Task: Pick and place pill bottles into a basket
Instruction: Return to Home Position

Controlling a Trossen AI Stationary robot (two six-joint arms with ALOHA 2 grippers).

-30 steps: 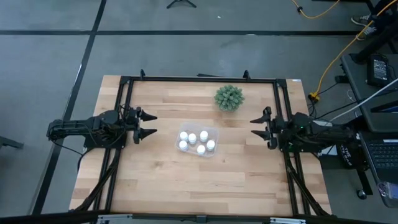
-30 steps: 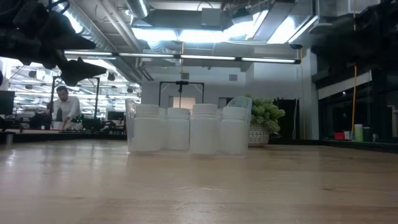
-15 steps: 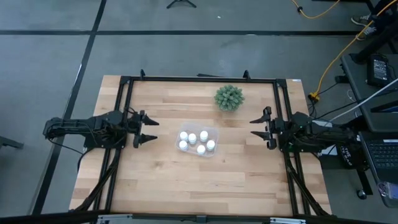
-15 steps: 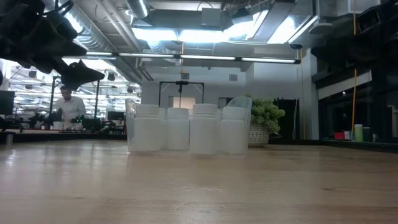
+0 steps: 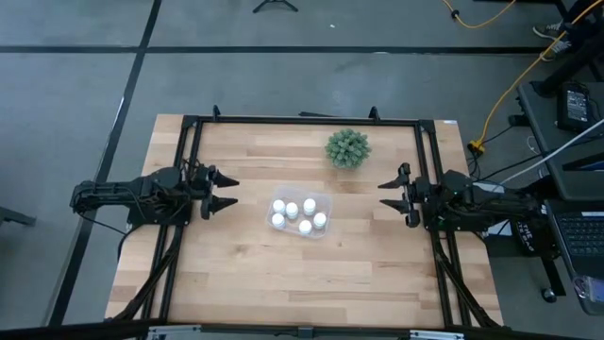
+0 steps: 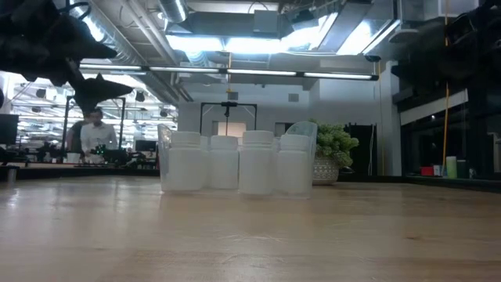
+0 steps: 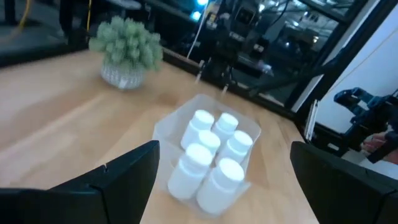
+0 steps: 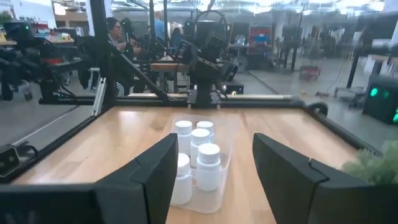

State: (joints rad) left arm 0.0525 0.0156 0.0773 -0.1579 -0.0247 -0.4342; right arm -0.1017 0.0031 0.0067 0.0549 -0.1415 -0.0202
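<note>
Several small white pill bottles (image 5: 292,210) stand upright on their bases inside the clear plastic basket (image 5: 327,202) at the table's middle. They also show in the left wrist view (image 7: 214,155), the right wrist view (image 8: 200,140) and the low view (image 6: 235,160). My left gripper (image 5: 229,191) is open and empty, level, to the left of the basket and pointing at it; its fingers frame the bottles in its wrist view (image 7: 224,149). My right gripper (image 5: 387,194) is open and empty, level, to the right of the basket, also pointing at it (image 8: 214,138).
A green spiky plant (image 5: 347,148) in a small pot stands behind the basket toward the far edge. A black frame (image 5: 302,120) runs along the table's far and side edges. Bare wood lies between each gripper and the basket. A person (image 6: 94,137) shows in the room beyond.
My left gripper has swung a little toward the table's near edge and come back to about where it was, staying open. The bottles and the basket have stayed still.
</note>
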